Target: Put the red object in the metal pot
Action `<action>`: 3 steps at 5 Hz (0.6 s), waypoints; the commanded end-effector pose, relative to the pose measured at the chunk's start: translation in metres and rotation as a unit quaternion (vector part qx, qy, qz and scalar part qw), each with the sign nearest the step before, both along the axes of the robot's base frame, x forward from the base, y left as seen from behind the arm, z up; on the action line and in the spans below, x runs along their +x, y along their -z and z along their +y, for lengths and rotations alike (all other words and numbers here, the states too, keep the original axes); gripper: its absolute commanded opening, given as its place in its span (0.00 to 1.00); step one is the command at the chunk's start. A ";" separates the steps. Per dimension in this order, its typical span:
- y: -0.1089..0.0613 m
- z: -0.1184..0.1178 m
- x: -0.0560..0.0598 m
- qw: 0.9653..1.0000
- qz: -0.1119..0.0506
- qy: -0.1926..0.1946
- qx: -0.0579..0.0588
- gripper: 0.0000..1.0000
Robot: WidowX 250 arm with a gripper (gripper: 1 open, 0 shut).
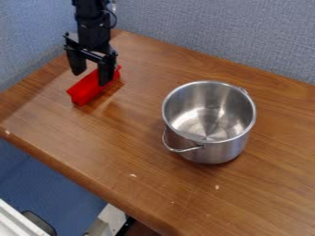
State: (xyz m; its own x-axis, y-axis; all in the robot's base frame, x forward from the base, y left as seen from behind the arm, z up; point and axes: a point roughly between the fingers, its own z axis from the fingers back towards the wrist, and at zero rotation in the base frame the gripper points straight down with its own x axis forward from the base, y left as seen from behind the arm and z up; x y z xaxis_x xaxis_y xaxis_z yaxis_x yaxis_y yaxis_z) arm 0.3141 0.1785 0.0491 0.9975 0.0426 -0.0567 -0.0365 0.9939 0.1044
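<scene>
The red object [88,89] lies flat on the wooden table [135,129] near its left back corner, long side running diagonally. Directly over its upper end stands my black gripper [92,70], pointing straight down, open, one finger on each side of the block's upper part. Whether the fingers touch the block I cannot tell. The metal pot [209,120] stands upright to the right, shiny and empty inside, with its thin wire handle [181,146] hanging down the front left side.
A blue-grey wall [234,28] runs behind the table. The table's left edge [31,88] lies close to the red block, and its front edge runs diagonally toward the lower right. Below it blue floor shows.
</scene>
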 end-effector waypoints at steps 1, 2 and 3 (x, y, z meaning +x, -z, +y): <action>-0.012 0.011 0.004 1.000 -0.016 -0.012 0.010 1.00; -0.011 0.012 0.006 1.000 -0.014 -0.017 0.009 1.00; -0.011 0.012 0.007 1.000 -0.012 -0.021 0.007 1.00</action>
